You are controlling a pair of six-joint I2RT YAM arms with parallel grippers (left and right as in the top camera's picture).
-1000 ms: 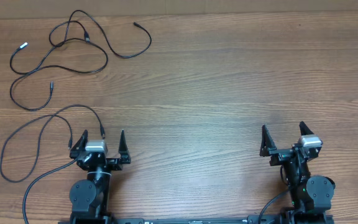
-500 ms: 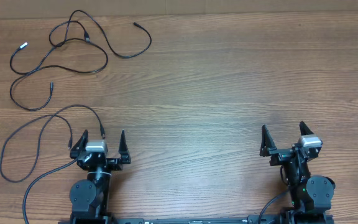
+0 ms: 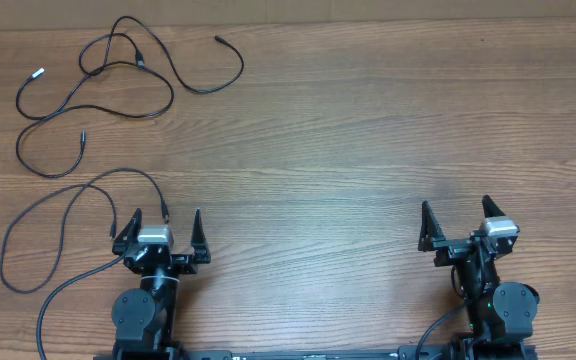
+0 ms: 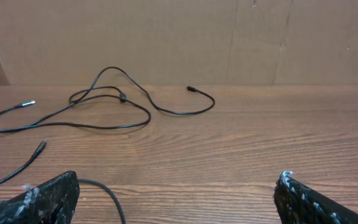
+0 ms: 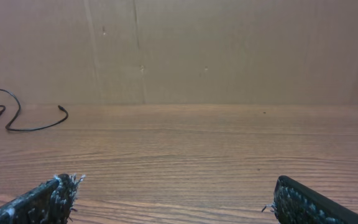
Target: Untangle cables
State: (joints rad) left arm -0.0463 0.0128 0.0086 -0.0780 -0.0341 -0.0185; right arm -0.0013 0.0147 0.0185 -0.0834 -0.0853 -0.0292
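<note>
Overhead view: a brown wood-grain tabletop (image 3: 348,130) with two robot arms at its near edge. The cables (image 3: 140,62), thin and black, lie in loose overlapping loops at the far left corner, well apart from both arms. One silvery-white tip (image 3: 38,72) points right at the edge of the tangle. A further thin black cord (image 3: 118,171) arcs closer in, its end just beside the left claw (image 3: 166,215). That claw is released, fingers spread and grasping nothing. The right claw (image 3: 455,205) is likewise spread wide and empty, over bare wood far from any cable.

Left wrist view: the left claw (image 4: 178,177) shows two dark, scuffed fingers at the bottom corners with a wide gap between them. Beyond, the cables (image 4: 122,98) sprawl across the far left of the tabletop in front of a cardboard wall (image 4: 166,37). The silvery-white tip (image 4: 30,103) lies at the left. A black cord curves past the left finger at the bottom edge; whether it touches the finger is unclear.

Right wrist view: the right claw (image 5: 177,181) is open over bare wood. Only a cable's plug end (image 5: 63,110) and some of its loops show, far off at the left edge.
</note>
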